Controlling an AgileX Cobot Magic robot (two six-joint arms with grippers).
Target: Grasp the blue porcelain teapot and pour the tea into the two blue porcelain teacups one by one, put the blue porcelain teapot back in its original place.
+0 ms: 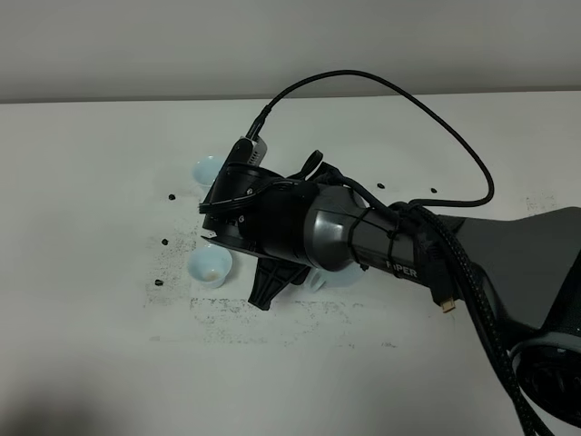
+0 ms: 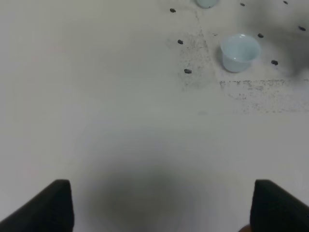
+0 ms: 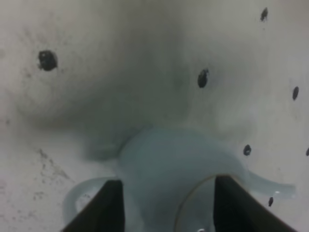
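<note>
We see the teapot (image 3: 164,159) in the right wrist view, between the parted fingers of the right end effector (image 3: 168,180). Whether they clamp it we cannot tell. Overhead the arm (image 1: 363,236) partly covers it, near a front cup (image 1: 210,266) and a back cup (image 1: 207,169). The left end effector (image 2: 161,186) hangs, fingers wide apart, over the speckled white tabletop (image 2: 96,96).

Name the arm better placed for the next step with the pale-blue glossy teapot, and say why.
Right. The right gripper straddles the pale-blue glossy round-bellied teapot; the left gripper hangs open over bare white table, apart from the small pale-blue handleless cup.
</note>
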